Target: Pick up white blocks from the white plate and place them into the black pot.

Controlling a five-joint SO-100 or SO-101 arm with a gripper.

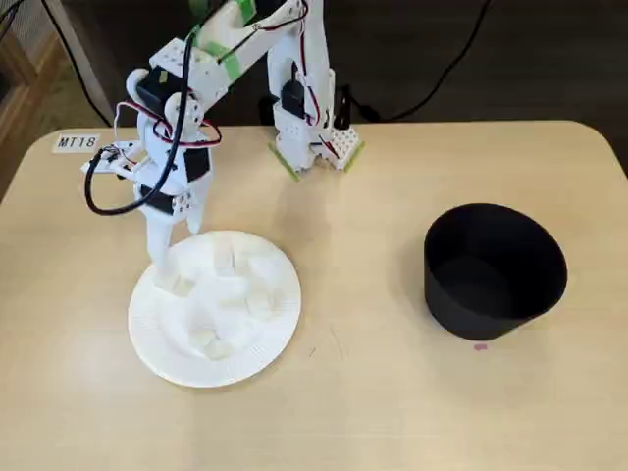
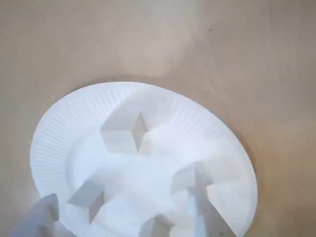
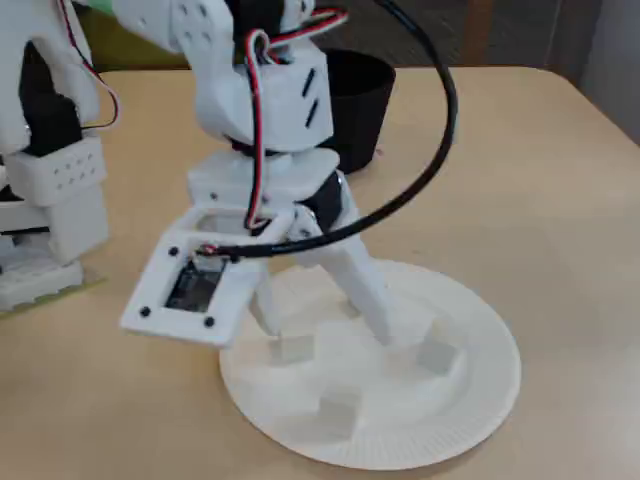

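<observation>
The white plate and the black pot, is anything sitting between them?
No. In a fixed view, only bare table lies between the white plate and the black pot.

In the wrist view the gripper fingertips blur at the bottom edge, which crops the white plate.

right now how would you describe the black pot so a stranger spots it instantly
On the pale wooden table, look right of the white plate in a fixed view, well apart from it. The black pot stands there: round, matte, tall-walled, the only dark container.
</observation>
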